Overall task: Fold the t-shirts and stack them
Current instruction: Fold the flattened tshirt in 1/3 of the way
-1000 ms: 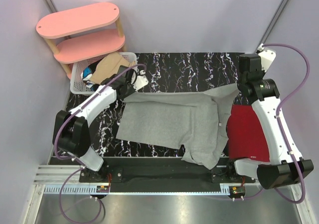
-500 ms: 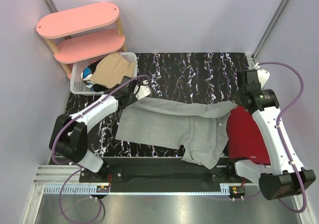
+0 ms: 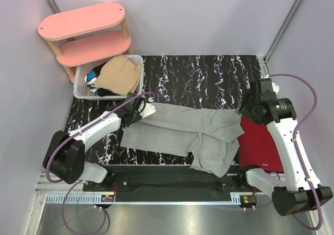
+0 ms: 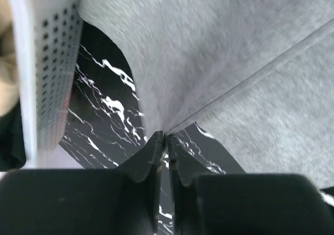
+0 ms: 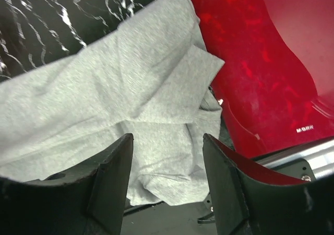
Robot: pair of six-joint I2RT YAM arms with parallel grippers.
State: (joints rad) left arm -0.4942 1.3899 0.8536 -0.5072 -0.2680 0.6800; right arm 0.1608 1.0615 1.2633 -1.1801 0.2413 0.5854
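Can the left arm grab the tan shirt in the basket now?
Probably not yet: the left gripper is shut on the grey shirt, though the tan shirt lies uncovered in the basket close by.

You have bright, even light from above, shadows soft and short. Your left wrist view smears the grey t-shirt and basket with motion blur; the right wrist view is sharper.
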